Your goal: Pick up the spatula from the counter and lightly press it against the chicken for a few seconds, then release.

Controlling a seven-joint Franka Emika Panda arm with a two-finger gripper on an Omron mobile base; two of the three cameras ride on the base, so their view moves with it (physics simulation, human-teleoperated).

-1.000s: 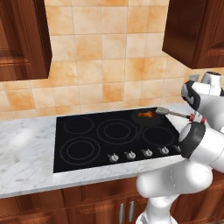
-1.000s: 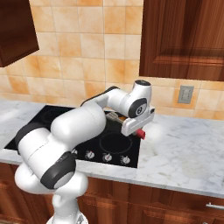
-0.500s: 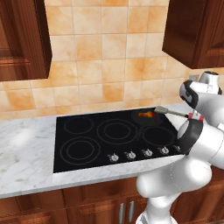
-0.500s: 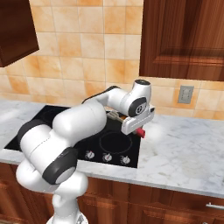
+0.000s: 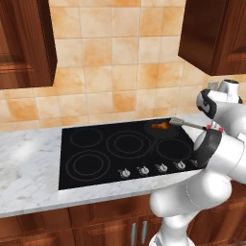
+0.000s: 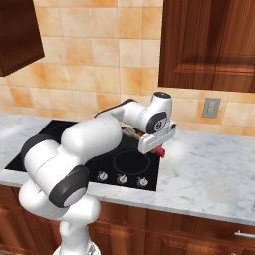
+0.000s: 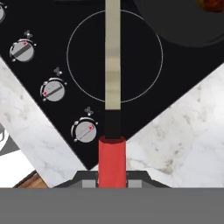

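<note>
Marble counter (image 5: 29,168) ran beneath tan tiles (image 5: 120,57) and dark cabinets (image 5: 211,33), with a black cooktop (image 5: 96,153) set into it. Over the cooktop's right front corner the gripper (image 7: 112,178) was clenched on the red handle of the spatula (image 7: 112,65), one jaw on either side of the grip. From there the pale shaft ran straight across the right front burner ring, past the knobs (image 7: 84,131), toward the dark pan (image 5: 162,132) on the cooktop's right rear burner. The chicken (image 5: 158,126), an orange-brown piece, lay in that pan. The spatula's head hung just beside it, on the side toward the cooktop's right edge, and whether the two touched could not be told.

The spatula looked light and stiff, a long thin lever. A hold at the very end of the handle would likely let the head twist under load, and the smooth handle might slip if pushed hard. A gentle press seemed called for, with the flat of the head on the meat rather than an edge.
</note>
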